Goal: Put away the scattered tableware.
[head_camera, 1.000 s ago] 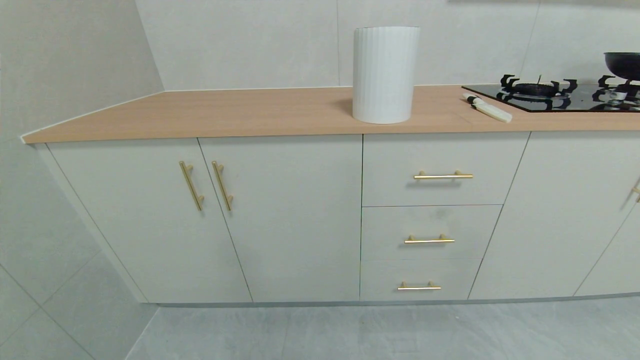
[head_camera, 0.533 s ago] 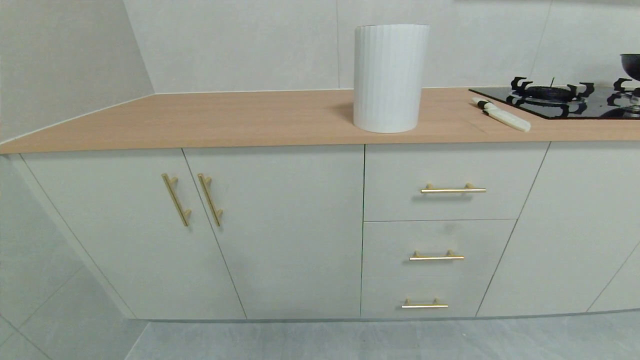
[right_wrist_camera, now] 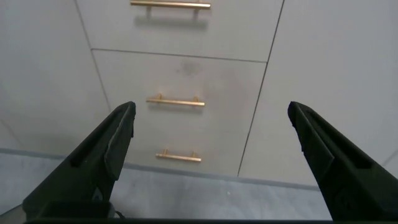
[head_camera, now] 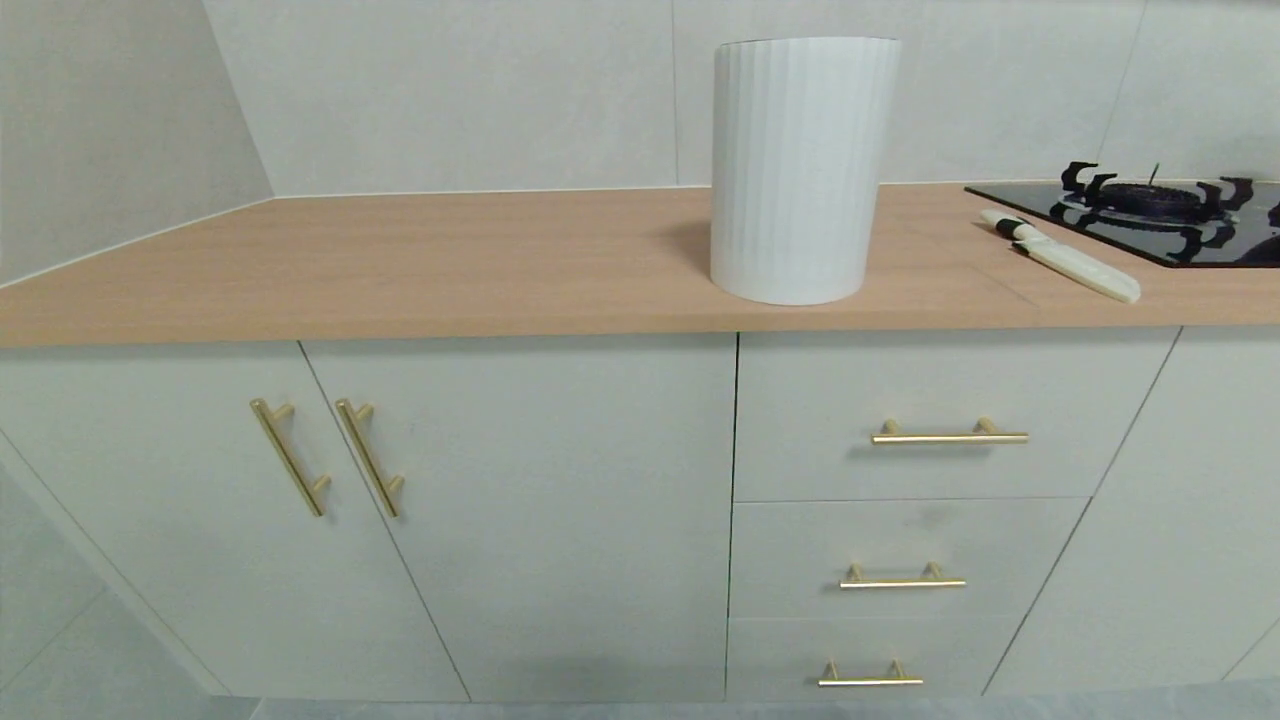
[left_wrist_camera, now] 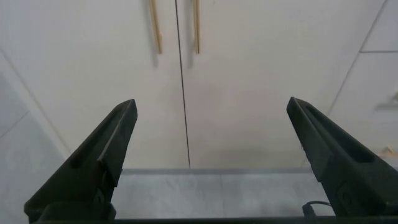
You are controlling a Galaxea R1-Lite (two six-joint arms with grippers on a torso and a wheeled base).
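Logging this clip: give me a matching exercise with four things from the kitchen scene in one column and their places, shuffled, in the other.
Things
1. white ribbed canister
2. knife
3. gas hob
4. slanted gold handles

Places
A. on the two cabinet doors under the counter's left part
B. lying flat on the counter, just in front of the hob
C. standing upright on the wooden counter, above the drawer stack
D. set into the counter at its far right

Pairs: 1-C, 2-B, 3-D, 4-A
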